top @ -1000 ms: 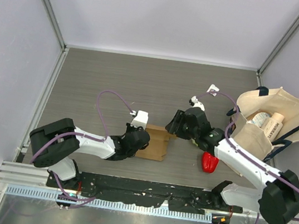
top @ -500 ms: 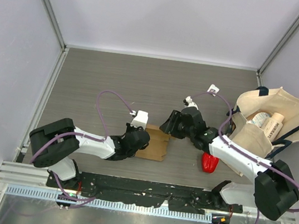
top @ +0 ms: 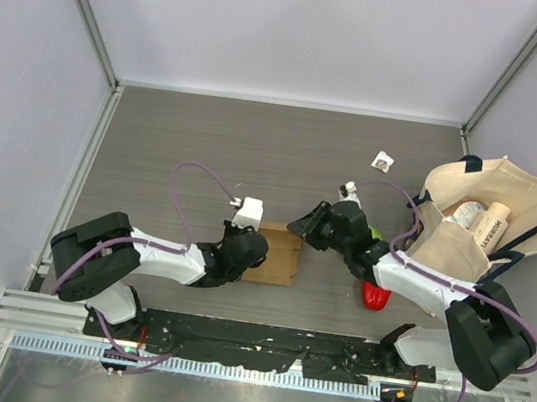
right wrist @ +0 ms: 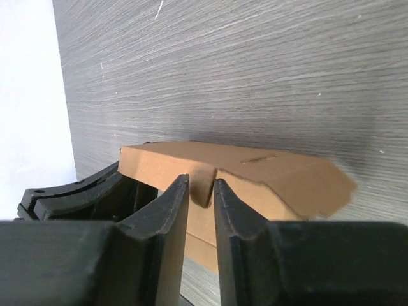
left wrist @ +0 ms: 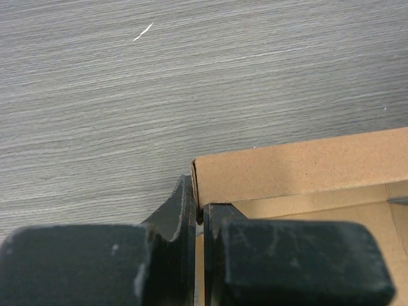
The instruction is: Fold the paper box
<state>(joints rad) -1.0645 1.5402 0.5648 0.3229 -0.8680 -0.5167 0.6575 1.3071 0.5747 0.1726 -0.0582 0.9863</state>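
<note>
**Top external.** The paper box [top: 277, 259] lies on the surface [top: 196, 145] between the arms. The left gripper [top: 247, 250] is at its left edge and the right gripper [top: 298, 229] at its far right corner. Its outline looks nearly square, so no long axis can be read.

**Left wrist.** The left gripper [left wrist: 199, 214] has its jaws clamped on an upright wall of the box [left wrist: 299, 167], which runs off to the right.

**Right wrist.** The right gripper [right wrist: 201, 186] has its jaws drawn close about a raised flap, not yet nipping it. The box [right wrist: 268, 171] lies broadside directly ahead.
</note>
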